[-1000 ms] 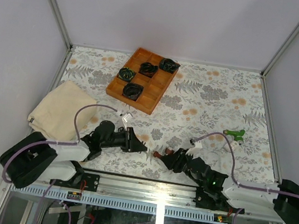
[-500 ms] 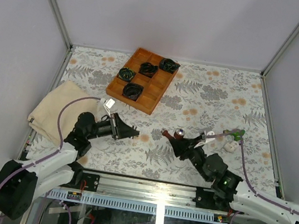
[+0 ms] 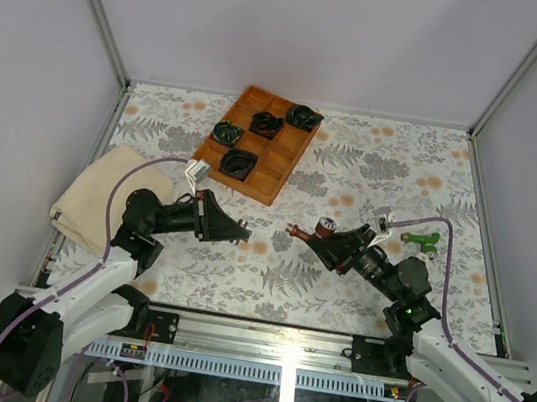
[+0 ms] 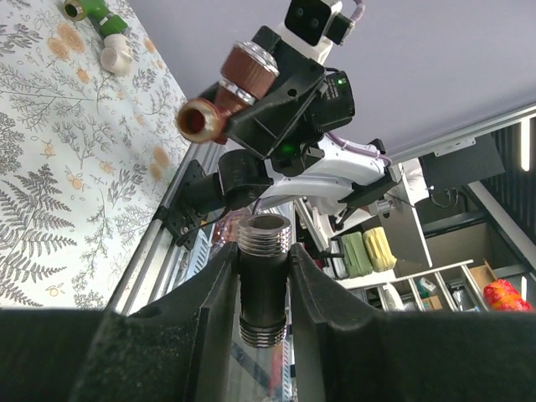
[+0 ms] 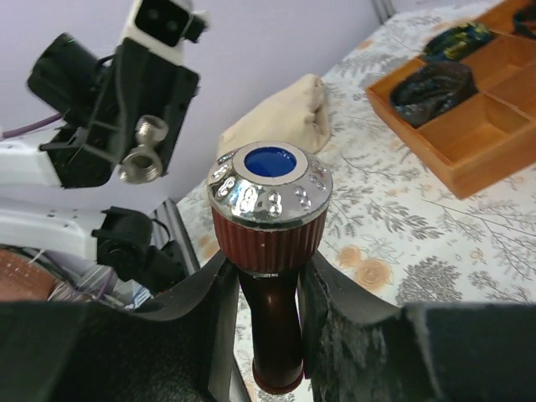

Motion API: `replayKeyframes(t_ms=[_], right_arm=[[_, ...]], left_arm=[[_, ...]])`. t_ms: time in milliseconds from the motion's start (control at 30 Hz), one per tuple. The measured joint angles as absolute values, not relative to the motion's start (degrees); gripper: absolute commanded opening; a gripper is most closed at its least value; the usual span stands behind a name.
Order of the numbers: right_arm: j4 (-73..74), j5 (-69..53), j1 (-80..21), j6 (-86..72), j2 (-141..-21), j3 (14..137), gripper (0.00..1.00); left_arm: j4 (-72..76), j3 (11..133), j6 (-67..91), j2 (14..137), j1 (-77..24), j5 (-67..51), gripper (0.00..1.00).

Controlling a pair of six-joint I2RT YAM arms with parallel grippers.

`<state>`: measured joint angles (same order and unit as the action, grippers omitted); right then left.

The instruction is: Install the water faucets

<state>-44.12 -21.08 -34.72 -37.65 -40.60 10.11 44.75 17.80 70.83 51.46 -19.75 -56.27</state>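
Red-brown faucet point(image 3: 316, 232) is held above the front middle of the table point(image 3: 373, 176), clamped in the right gripper point(image 3: 331, 245). Its long axis lies roughly level, open brass end pointing left toward the left gripper point(image 3: 235, 234), which clamps a short threaded pipe piece point(image 4: 265, 280) aimed back at it. A green faucet point(image 3: 422, 240) lies on the table at right.

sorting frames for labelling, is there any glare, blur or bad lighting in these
Top external: even light, sharp, one glare streak on the front rail. Left wrist: threaded fitting crisp, left tool's fingers dark. Right wrist: bright specks on the red faucet cap.
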Motion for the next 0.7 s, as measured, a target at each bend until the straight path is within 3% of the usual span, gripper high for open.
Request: replayKeyframes(t_ms=[233,467,700], right_arm=[[-39.0,-23.38,-38.41,-34.85,-34.83,10.07,0.0],[-32.23,-14.98,-54.15,-27.07,-36.12,12.36,0.0],[-35.99,-8.6,-57.93,-24.47,-35.88,11.53,0.0]], left_arm=[[39.2,20.27,67.46,52.05,-20.08,-56.8,0.0],[39.4,20.47,67.37,55.33,-22.52,-55.99,0.0],[39.13,20.47,67.33,54.57,-22.79,-55.92,0.0]])
